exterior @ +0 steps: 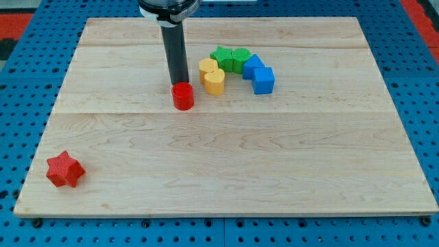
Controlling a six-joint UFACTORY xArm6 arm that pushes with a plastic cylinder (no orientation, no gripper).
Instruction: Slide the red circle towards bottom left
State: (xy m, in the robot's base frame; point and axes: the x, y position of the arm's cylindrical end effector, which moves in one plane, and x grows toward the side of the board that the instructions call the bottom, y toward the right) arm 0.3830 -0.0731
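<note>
Pale wooden boards make up the table top (226,171), which lies on a blue perforated base (14,103) with red showing at the view's top corners. My rod comes down from the view's top and my tip (179,84) sits at the far edge of the red circle (182,96), touching it or very nearly so; the circle lies just below my tip toward the view's bottom. I carry no fingers, only the bare rod, so nothing is clamped. Just to the view's right of my tip lie two yellow blocks (212,75), a hexagon and a heart, pressed together. Further right and slightly toward the top sit two green blocks (230,58), then two blue blocks (258,74), all forming a touching arc. Well apart from my tip, near the bottom left corner, rests a red star (64,169).
</note>
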